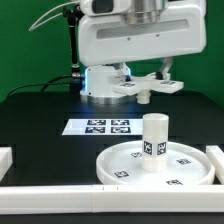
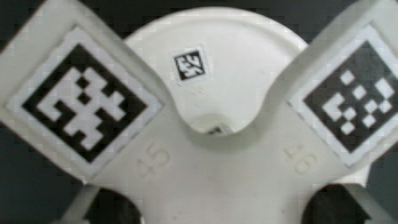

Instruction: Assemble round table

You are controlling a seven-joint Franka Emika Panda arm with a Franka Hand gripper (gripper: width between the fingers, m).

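Black table (image 1: 40, 120): green backdrop (image 1: 30, 50) behind, lol
Marker board (image 1: 103, 127): mid-frame, just black-and-white square tags
Gripper (image 1: 148, 80): top centre, jaws clamped on cross-shaped base piece (image 2: 214, 100)

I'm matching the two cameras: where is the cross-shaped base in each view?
Exterior view: base sits upper middle, hanging under the arm.
Wrist view: base fills most of the picture.
Shared landmark: the end effector gripping it.
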